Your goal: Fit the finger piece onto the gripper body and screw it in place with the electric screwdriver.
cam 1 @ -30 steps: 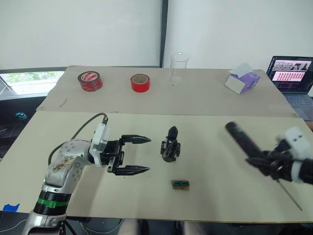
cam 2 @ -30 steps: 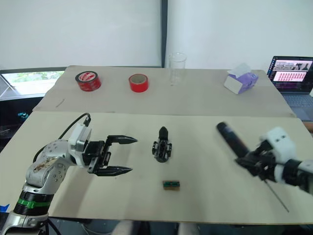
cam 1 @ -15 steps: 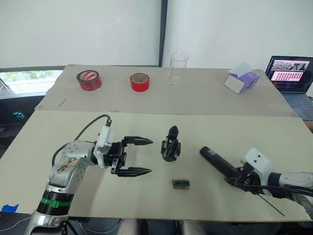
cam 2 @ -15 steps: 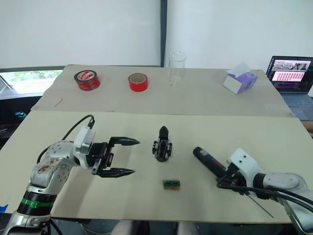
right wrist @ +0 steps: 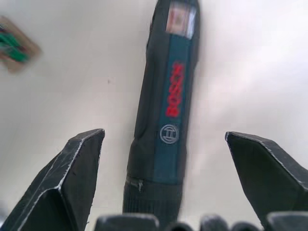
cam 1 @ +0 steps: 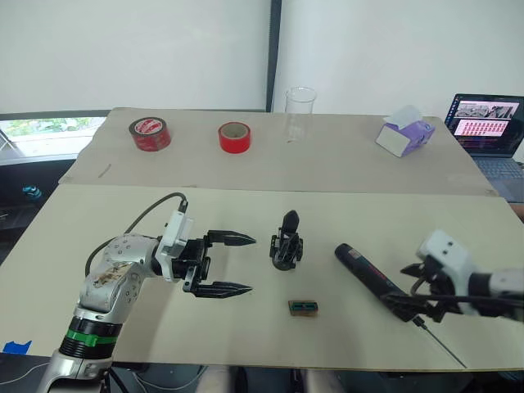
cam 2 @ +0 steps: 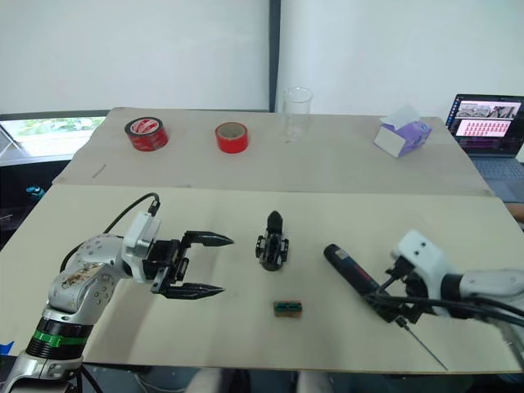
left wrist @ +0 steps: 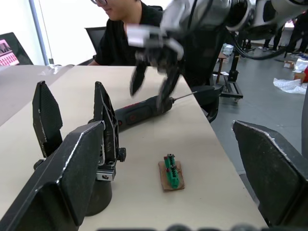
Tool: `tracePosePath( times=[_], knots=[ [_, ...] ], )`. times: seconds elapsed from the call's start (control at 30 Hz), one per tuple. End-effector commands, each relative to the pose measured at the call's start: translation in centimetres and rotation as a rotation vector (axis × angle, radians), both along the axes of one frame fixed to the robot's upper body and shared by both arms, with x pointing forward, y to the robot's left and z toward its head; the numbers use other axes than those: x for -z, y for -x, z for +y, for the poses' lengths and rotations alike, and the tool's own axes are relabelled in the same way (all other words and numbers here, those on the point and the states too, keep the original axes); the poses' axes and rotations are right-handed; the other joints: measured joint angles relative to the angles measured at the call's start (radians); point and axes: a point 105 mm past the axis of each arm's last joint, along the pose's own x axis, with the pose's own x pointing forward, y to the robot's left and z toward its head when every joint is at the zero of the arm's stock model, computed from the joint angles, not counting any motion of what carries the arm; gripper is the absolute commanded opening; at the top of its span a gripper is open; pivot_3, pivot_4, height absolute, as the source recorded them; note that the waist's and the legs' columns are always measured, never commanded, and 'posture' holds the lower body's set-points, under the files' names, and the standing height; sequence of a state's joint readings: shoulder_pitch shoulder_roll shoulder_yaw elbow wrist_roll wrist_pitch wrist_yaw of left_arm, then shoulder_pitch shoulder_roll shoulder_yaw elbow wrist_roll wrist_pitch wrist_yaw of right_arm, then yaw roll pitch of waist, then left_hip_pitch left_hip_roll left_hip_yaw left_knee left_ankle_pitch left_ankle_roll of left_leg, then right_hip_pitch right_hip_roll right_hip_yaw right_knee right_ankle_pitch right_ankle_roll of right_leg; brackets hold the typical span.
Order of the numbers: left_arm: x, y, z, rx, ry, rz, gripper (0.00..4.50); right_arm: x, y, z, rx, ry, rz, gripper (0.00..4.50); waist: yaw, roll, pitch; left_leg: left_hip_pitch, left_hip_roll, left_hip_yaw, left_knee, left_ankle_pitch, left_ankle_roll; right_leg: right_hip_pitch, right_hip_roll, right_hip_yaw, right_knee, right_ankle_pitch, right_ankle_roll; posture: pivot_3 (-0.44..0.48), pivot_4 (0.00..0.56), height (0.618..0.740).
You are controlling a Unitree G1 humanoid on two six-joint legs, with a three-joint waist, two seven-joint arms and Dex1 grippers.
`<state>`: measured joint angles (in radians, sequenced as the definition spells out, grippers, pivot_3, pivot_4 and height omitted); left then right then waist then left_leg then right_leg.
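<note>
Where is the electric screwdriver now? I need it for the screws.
In the head views the electric screwdriver lies on the table's right side, right of the gripper body, with the open right tool over its bit end.

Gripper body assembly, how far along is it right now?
Barely begun. Done: nothing visible; the gripper body stands alone on the table. In hand: nothing; the electric screwdriver lies between the right gripper's open fingers, ungripped, and the left gripper is open, empty. Left: fitting and screwing.
</note>
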<state>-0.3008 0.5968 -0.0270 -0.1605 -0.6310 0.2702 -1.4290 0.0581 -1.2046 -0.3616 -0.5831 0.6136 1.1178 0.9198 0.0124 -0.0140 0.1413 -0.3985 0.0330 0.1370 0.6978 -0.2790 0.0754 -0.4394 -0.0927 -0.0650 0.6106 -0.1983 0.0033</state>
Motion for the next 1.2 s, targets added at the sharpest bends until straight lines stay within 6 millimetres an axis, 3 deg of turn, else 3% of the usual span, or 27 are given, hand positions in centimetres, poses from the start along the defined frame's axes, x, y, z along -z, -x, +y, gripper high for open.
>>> tracePosePath(
  times=[0.03,0.17,0.3,0.57,0.8,1.07,1.2],
  knots=[
    [-0.6,0.5,-0.3,0.05,-0.015,-0.015,4.5,-1.6,1.3,0.3,-0.019,0.082,0.144,4.48,0.0,0.002,0.001,-0.001,0.0,0.0,0.0,0.0,0.0,-0.001,0.0,0.0,0.0,0.0,0.0,0.0,0.15,0.74],
    [-0.4,0.5,-0.6,0.076,-0.02,-0.015,4.5,-2.0,2.2,-0.5,-0.015,0.254,0.29,4.48,0.0,0.002,0.001,-0.001,0.0,0.0,-0.001,0.0,0.0,-0.002,-0.003,0.0,-0.001,0.0,-0.003,0.0,0.15,0.74],
    [0.0,0.6,-1.3,0.092,-0.016,-0.015,4.5,-1.0,1.1,-1.5,-0.05,0.4,0.292,4.48,-0.001,0.002,0.001,-0.002,0.0,0.001,-0.001,0.0,0.0,-0.003,-0.005,-0.001,-0.002,-0.001,-0.003,0.0,0.15,0.74],
    [0.7,1.6,-1.6,0.097,-0.015,-0.008,4.5,1.2,-1.6,-0.2,-0.044,0.413,0.341,4.48,-0.011,0.002,0.001,-0.008,-0.001,0.003,0.0,0.006,-0.009,-0.013,-0.004,0.001,0.002,0.004,-0.004,0.0,0.15,0.74],
    [0.8,1.7,-1.5,0.074,-0.017,-0.01,4.5,2.5,-2.0,0.7,-0.094,0.453,0.371,4.48,-0.005,0.002,0.001,-0.009,0.0,0.003,0.0,0.006,-0.01,-0.015,-0.001,0.0,0.004,0.006,-0.007,0.0,0.15,0.74],
    [1.0,1.7,-1.6,0.054,-0.01,-0.007,4.5,4.3,-2.6,0.5,-0.036,0.462,0.385,4.48,-0.004,0.002,0.001,-0.01,0.0,0.003,0.002,0.007,-0.01,-0.015,-0.001,0.0,0.004,0.008,-0.004,0.0,0.15,0.74],
    [1.2,1.7,-1.6,0.051,-0.014,-0.005,4.5,5.3,-2.4,0.4,-0.04,0.468,0.399,3.31,-0.004,0.002,0.001,-0.009,0.0,0.004,0.002,0.007,-0.011,-0.014,-0.001,0.0,0.004,0.008,-0.004,0.0,0.15,0.74]
  ],
)
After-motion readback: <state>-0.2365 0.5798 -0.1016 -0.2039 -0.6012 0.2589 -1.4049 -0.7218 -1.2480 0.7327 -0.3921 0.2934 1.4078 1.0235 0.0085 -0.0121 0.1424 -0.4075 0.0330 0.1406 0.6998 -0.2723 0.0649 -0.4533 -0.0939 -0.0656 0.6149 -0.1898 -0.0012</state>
